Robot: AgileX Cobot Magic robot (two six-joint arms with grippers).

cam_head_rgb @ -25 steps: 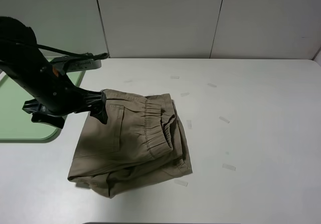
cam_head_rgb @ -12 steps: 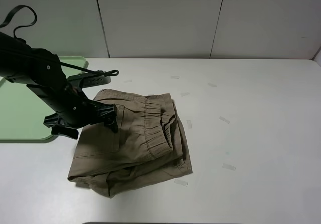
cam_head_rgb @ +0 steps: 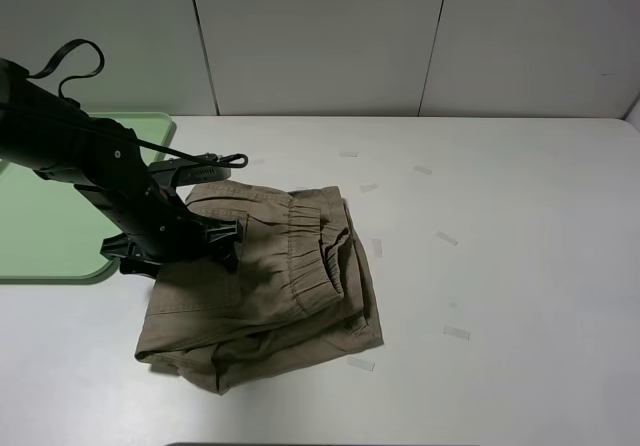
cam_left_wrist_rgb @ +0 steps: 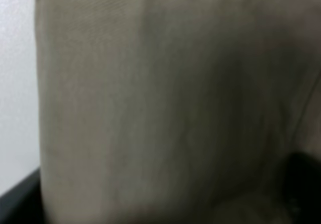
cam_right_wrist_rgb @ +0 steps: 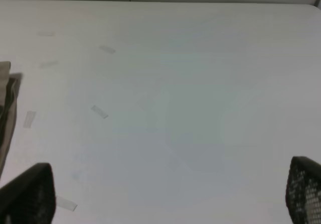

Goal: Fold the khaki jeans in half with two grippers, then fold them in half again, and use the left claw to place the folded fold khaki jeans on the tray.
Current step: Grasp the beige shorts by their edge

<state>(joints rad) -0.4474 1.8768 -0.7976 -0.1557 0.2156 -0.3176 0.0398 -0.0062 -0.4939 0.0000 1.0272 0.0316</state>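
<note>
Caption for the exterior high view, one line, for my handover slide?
Left claw at the left edge of the folded khaki jeans on the white table, green tray to its left.

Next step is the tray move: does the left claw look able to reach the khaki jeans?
Likely yes: the left claw is at the left edge of the khaki jeans, nothing between them.

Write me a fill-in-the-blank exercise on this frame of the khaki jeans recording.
In the exterior high view, the folded khaki jeans lie on the table to the ____ of the tray. The tray is pale ____. The left wrist view shows the left claw close over the ____. The right gripper holds ____.
Missing words: right; green; khaki jeans; nothing.
</note>
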